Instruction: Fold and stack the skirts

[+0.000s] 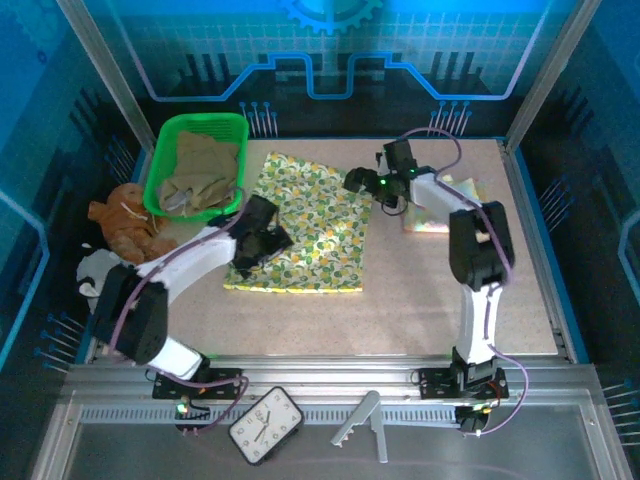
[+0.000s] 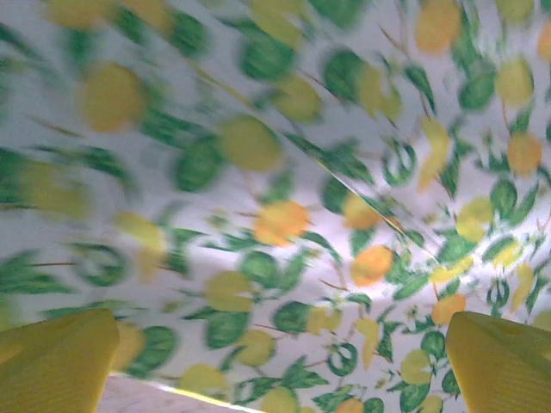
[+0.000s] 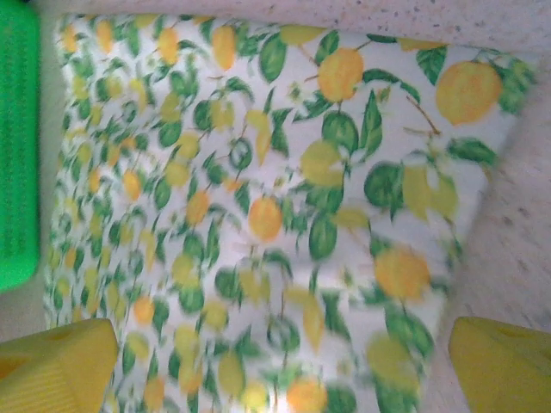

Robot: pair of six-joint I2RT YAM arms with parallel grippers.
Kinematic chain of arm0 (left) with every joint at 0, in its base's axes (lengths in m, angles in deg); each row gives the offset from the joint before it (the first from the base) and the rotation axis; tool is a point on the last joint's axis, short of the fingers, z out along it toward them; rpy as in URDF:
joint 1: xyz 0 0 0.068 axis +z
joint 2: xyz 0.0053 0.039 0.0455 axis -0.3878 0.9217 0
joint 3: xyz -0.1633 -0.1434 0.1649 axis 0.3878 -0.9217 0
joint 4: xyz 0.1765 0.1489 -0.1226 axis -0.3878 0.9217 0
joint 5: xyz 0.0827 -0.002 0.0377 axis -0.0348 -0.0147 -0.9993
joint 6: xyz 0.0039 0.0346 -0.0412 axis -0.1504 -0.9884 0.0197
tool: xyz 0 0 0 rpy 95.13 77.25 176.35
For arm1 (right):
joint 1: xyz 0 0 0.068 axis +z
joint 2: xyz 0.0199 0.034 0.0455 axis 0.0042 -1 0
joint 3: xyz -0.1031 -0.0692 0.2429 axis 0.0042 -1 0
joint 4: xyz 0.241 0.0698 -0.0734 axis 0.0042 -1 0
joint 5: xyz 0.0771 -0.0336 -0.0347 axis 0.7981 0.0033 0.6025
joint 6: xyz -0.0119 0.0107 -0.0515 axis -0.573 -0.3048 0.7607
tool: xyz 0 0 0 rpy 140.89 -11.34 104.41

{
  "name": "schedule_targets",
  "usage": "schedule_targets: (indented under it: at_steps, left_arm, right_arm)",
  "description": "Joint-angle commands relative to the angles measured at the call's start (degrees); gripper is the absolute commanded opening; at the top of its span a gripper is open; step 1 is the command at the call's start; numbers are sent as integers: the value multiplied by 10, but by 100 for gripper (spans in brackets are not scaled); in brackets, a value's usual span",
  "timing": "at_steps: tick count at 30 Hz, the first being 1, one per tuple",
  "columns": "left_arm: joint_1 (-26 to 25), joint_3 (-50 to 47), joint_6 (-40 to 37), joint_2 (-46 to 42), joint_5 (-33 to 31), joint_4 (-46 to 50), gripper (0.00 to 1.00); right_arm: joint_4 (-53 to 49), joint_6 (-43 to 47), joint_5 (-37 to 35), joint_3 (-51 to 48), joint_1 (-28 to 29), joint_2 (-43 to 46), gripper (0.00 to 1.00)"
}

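One lemon-and-leaf print skirt, white ground with yellow fruit, spread flat on the table just right of the green basket, olive-khaki skirt crumpled inside that basket, left gripper spread wide over the print's basket-side edge, right gripper likewise wide at its far corner.

Floral skirt in the left wrist view blurs toward ten o'clock. The right arm hides most of the pastel skirt. The green basket is cut off at nine o'clock
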Motion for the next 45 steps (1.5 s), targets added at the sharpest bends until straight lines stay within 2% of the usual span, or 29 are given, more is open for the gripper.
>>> schedule_targets:
  at_steps: [1,5,11,13,16,20,23,25,29,31,35,45]
  left_arm:
    - [44,-63,42,-58,-41,34,99]
    - [75,-118,77,-119,-63,29,99]
    - [100,-176,132,-163,-45,11,84]
    - [107,-194,143,-164,-19,-12,80]
    - [113,-217,165,-154,17,-52,80]
    - [118,-229,182,-131,42,-103,75]
    - [119,-227,179,-110,51,-135,72]
    - [119,-217,168,-88,58,-147,68]
    - [119,-200,155,-61,63,-142,57]
    - [118,-202,154,-62,58,-142,47]
    - [119,-199,146,-75,45,-126,35]
    - [119,-186,121,-76,40,-108,19]
  right_arm:
    - [59,112,-32,-92,6,104,100]
    - [132,173,-42,-226,18,195,99]
    - [190,265,-52,-324,54,275,90]
    - [179,314,-54,-329,73,286,87]
    - [174,352,-77,-333,98,294,85]
    - [182,370,-63,-337,112,297,84]
    - [176,418,-36,-340,129,300,84]
    - [137,485,16,-333,143,299,81]
    - [23,611,14,-304,190,282,78]
    - [-44,659,0,-285,208,261,77]
    - [-105,724,-60,-276,240,230,70]
    - [-70,803,-150,-315,285,200,53]
